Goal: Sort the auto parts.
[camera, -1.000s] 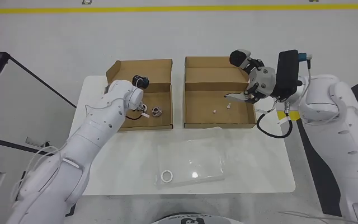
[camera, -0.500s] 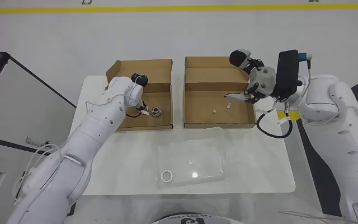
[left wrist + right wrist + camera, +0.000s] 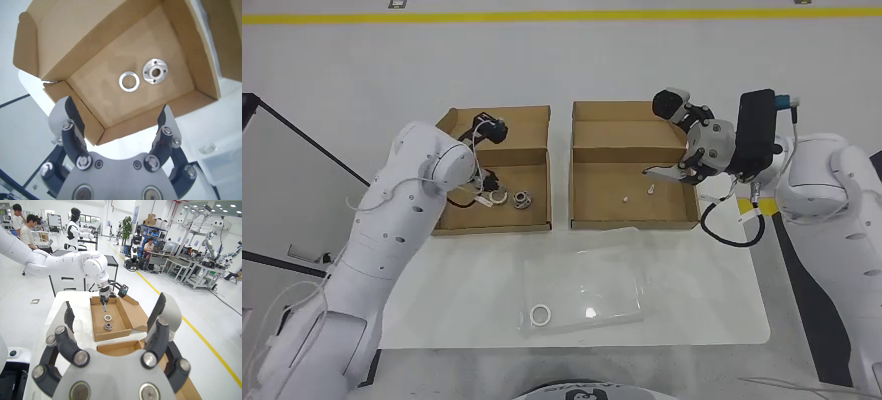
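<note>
Left tool [image 3: 117,111] and right tool [image 3: 115,306] both open; we'd pinch that light, slick ring [image 3: 539,316] across its rim.

Both cardboard boxes, the left box [image 3: 517,122] and the right box [image 3: 627,115], are showing plain tan-brown with no print. The table [image 3: 722,300] is looking flat white. The ring [image 3: 129,81] is shining silver, and the flange [image 3: 155,71] is gleaming silver too, with a whitish hub. The left gripper [image 3: 116,104] and right gripper [image 3: 114,299] are sporting black ribbed pads on white-backed fingers. A yellow stripe [image 3: 562,16] is cutting across the pale grey floor [image 3: 342,70].
</note>
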Controlling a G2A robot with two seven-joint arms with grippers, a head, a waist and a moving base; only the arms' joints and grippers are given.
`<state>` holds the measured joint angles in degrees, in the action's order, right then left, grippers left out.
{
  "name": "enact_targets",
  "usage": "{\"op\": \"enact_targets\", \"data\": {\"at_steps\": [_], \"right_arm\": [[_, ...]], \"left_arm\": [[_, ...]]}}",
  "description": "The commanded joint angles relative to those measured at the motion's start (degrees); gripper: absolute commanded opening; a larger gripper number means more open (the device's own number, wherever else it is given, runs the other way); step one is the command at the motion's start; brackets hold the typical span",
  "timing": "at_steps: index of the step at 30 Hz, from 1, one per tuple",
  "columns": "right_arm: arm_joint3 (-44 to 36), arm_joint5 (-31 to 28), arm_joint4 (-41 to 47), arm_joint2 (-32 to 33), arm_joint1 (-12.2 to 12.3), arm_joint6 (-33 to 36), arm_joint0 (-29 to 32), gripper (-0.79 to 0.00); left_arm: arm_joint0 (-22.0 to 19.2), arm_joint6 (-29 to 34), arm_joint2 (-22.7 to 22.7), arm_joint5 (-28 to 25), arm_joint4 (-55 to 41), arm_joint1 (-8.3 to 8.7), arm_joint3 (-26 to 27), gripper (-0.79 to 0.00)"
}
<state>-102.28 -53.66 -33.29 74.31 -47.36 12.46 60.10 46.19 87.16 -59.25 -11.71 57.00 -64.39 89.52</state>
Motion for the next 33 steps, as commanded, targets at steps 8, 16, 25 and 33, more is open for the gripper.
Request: {"op": "enact_targets", "data": {"at_steps": [8,16,25,33], "right_arm": [[0.0,0.0,0.0,0.0,0.0,0.0,0.0,0.0],[0.0,0.0,0.0,0.0,0.0,0.0,0.0,0.0],[0.0,0.0,0.0,0.0,0.0,0.0,0.0,0.0],[0.0,0.0,0.0,0.0,0.0,0.0,0.0,0.0]], "left_arm": [[4.68,-2.42,3.43,-7.85,-4.63,5.74,10.83,0.0],[4.35,-2.97,4.99,-8.41,-7.25,7.55,11.67,0.0],[4.52,-3.56,5.02,-8.44,-7.46,7.53,11.82,0.0],[4.14,-7.33,13.03,-12.76,-9.46,8.78,17.91,0.0]]}}
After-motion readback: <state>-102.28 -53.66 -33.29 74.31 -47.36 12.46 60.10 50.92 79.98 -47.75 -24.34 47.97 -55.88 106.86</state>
